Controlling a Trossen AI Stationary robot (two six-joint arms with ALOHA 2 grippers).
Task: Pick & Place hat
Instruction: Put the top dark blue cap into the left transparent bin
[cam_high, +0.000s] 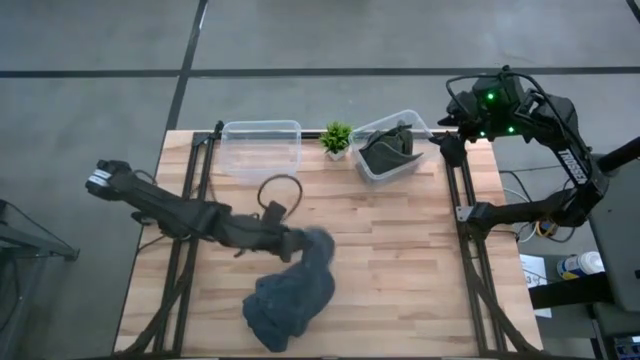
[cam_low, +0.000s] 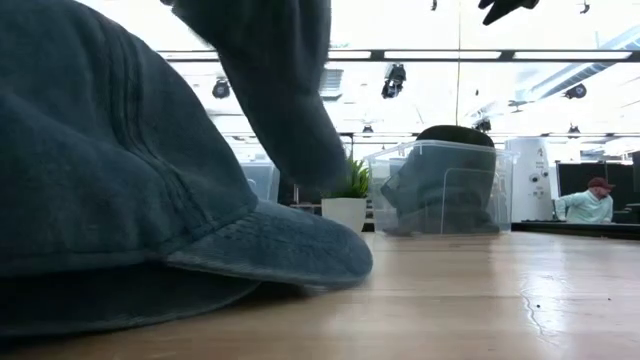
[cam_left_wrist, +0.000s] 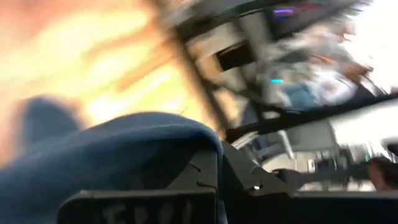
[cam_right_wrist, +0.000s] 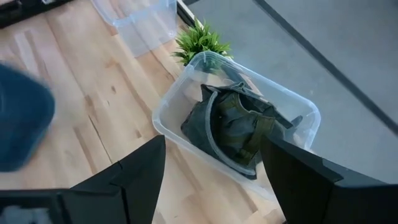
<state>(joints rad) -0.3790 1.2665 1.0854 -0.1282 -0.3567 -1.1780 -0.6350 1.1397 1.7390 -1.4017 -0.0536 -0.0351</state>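
A blue denim hat (cam_high: 292, 293) sits near the table's near edge; it fills the low view (cam_low: 120, 170), brim (cam_low: 270, 250) on the wood. My left gripper (cam_high: 303, 243) is above that hat, shut on a second blue hat. A dark green hat (cam_high: 388, 152) lies in the right clear bin (cam_high: 422, 158), also seen in the right wrist view (cam_right_wrist: 233, 127). My right gripper (cam_right_wrist: 211, 180) hovers open above that bin, at the table's far right corner (cam_high: 450, 135). My left gripper holds the second blue hat, pinched between the fingers (cam_left_wrist: 208, 171). It comes in from the table's left. The pinched hat is wholly in the air while the other blue hat rests on the table.
An empty clear bin (cam_high: 262, 148) stands at the far edge, left of a small potted plant (cam_high: 336, 138). A dark cable loop (cam_high: 280, 190) on my left arm hangs above the wood. Bare table lies to the right of the blue hat. A person (cam_low: 590, 205) sits in the room behind.
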